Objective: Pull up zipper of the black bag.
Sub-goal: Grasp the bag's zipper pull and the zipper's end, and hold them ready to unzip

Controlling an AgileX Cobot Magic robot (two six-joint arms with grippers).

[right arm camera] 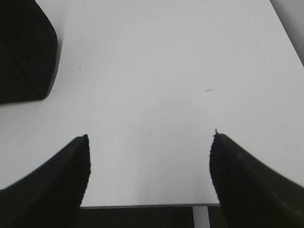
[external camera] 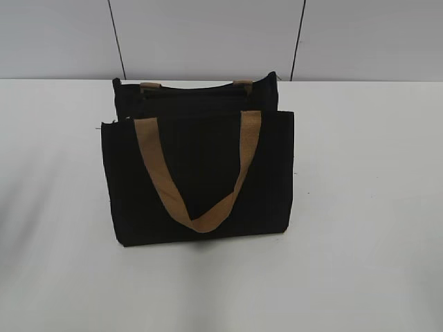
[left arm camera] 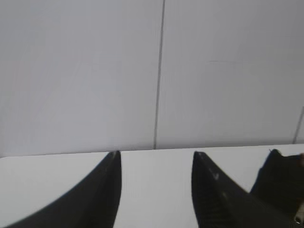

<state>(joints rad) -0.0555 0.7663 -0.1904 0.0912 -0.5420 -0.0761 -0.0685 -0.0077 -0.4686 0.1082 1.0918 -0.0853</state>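
The black bag (external camera: 173, 173) stands upright in the middle of the white table, its tan front handle (external camera: 201, 220) hanging down over the front panel. The zipper runs along the dark top edge (external camera: 197, 88) between the rear strap ends; I cannot make out its pull tab. Neither gripper shows in the exterior view. My left gripper (left arm camera: 156, 154) is open and empty, well above the table, with a corner of the bag (left arm camera: 280, 183) to its right. My right gripper (right arm camera: 149, 137) is open and empty over bare table, with the bag (right arm camera: 21, 57) at upper left.
The white table (external camera: 360, 207) spreads out on both sides of the bag. A pale panelled wall (external camera: 208, 34) stands right behind it. The table's edge (right arm camera: 142, 205) shows just beneath the right gripper's jaws.
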